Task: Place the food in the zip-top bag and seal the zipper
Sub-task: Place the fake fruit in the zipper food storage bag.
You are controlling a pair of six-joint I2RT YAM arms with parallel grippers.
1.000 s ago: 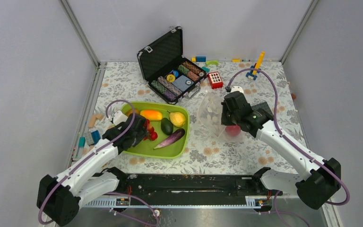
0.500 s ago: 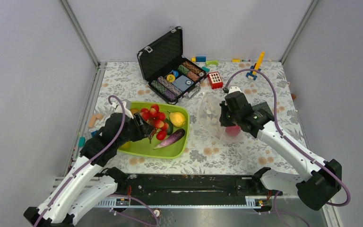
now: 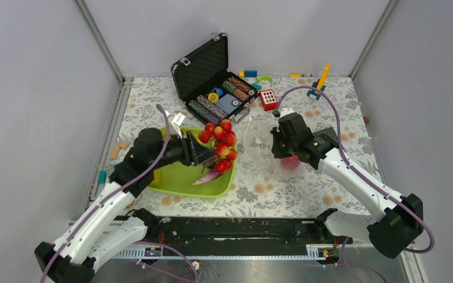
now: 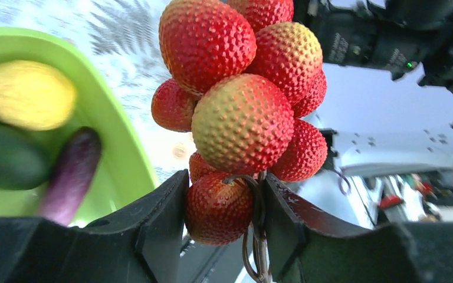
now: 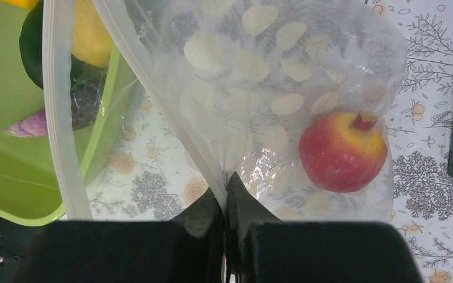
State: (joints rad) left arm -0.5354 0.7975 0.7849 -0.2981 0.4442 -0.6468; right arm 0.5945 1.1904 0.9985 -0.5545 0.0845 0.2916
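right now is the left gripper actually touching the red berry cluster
Touching. The left wrist view shows the left gripper closed on the red berry cluster, with both fingers pressed against its lowest berry and stem.

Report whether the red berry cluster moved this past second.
Yes. The red berry cluster, held in the left claw, went from the left side of the green tray to above its right edge, nearer the zip-top bag.
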